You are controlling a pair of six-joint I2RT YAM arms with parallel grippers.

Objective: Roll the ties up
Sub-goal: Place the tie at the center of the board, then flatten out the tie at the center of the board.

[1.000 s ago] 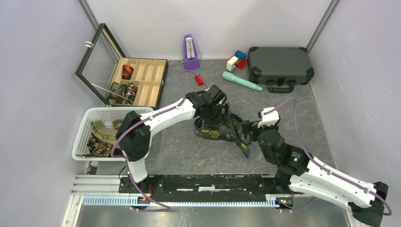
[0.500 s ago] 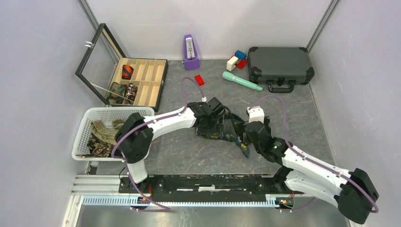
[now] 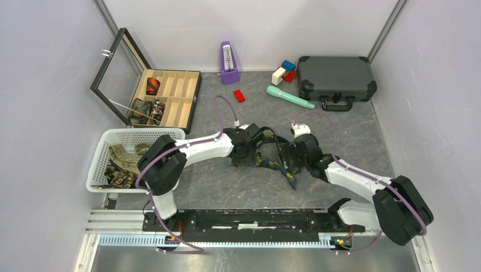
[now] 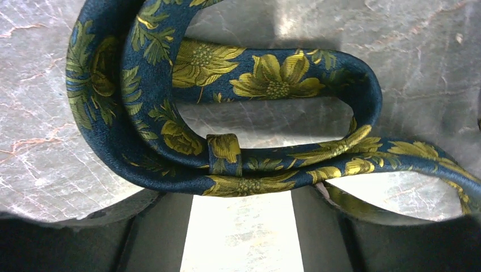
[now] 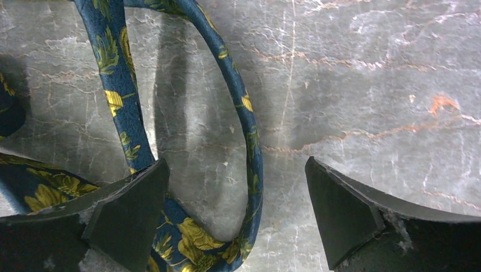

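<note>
Tie point(image 3: 269, 164) on table point(image 3: 227, 190); basket point(image 3: 136, 131) left (ties point(image 3: 121, 164) inside).

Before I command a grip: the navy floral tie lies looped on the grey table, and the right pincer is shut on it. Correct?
No. The navy floral tie lies looped on the grey table, but the right pincer stands wide open, as the right wrist view shows.

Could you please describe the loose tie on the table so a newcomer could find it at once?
Start at the grey marbled table; the tie lies near its middle. Unlike the olive and brown ties heaped in the white basket at the left, it is navy with yellow flowers and loosely looped.
</note>
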